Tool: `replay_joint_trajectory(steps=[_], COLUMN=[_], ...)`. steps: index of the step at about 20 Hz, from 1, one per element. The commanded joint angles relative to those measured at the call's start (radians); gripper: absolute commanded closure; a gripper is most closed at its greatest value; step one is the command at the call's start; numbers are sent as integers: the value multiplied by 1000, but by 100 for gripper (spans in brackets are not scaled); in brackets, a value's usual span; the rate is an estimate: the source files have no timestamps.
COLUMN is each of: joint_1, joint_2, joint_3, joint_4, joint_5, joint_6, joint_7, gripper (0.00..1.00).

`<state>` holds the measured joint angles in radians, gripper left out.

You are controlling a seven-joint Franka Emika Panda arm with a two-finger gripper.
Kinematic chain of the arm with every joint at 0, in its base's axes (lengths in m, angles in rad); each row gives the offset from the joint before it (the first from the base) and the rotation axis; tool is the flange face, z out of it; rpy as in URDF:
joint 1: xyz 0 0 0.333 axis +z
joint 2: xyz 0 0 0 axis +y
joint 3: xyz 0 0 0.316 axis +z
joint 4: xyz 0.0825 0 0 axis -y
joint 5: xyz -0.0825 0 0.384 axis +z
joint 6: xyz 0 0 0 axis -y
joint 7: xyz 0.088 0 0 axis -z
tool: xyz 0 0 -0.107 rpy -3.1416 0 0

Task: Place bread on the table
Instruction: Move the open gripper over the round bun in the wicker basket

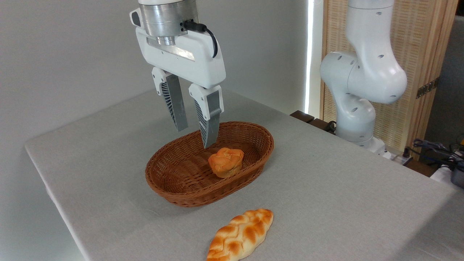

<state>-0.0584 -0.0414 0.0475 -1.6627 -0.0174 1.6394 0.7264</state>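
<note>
Here I see my gripper [195, 136] hanging above the basket [170, 188], its fingers [176, 108] spread apart and holding nothing. Just right of the nearer fingertip and a little below it, the bread [226, 162] sits upright inside the basket, not touching either finger. Further down and to the right of the fingers, a braided loaf [241, 235] lies on the table [344, 188], apart from the basket.

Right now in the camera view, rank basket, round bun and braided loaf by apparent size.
1. Basket, clearly largest.
2. Braided loaf, longer than the bun, though it lies nearer the camera, which inflates it somewhat.
3. Round bun, smallest, sitting inside the basket.
</note>
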Motion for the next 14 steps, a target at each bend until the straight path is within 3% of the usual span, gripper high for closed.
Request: replay_joint_trajectory(steps=[1,7,10,14], joint_1=[0,0,0,-3], joint_2=[6,0,-60,-149], joint_3=[9,8,8,-6], joint_4=[21,14,-66,-213], joint_5=[-15,-15,-19,-94], joint_6=[-47,-47,-30,-1], joint_7=[19,21,57,82], gripper=[0,0,0,0])
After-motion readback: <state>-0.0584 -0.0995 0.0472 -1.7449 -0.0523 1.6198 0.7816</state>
